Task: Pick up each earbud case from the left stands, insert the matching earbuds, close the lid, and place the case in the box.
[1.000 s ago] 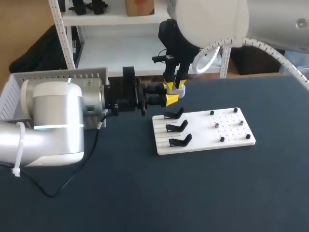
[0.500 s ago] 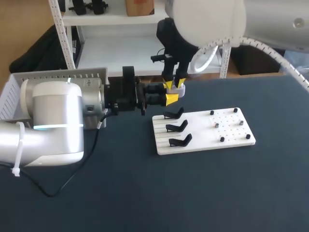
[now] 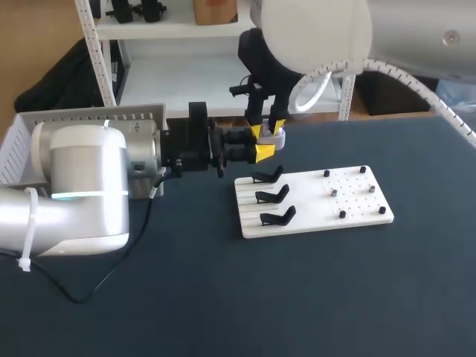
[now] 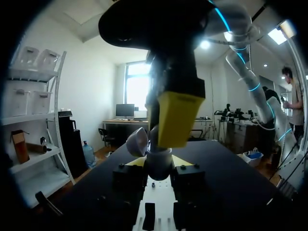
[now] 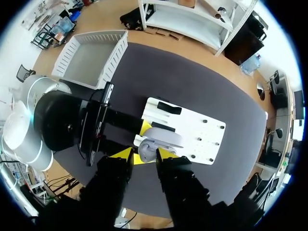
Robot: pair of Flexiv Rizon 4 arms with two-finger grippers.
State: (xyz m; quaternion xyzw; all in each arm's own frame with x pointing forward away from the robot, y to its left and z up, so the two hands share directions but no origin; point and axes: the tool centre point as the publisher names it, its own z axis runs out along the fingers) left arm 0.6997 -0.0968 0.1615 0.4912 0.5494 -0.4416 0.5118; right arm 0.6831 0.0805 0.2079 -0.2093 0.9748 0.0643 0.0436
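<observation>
Fingers [image 3: 261,152] of my left gripper [image 4: 160,162] clench the open earbud case [image 3: 274,140] | right gripper [image 5: 144,155] sits just above it | I cannot tell its grip.

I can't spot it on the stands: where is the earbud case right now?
Head view: the earbud case is up off the table where the left pincer and right pincer meet, just behind the white board.
</observation>
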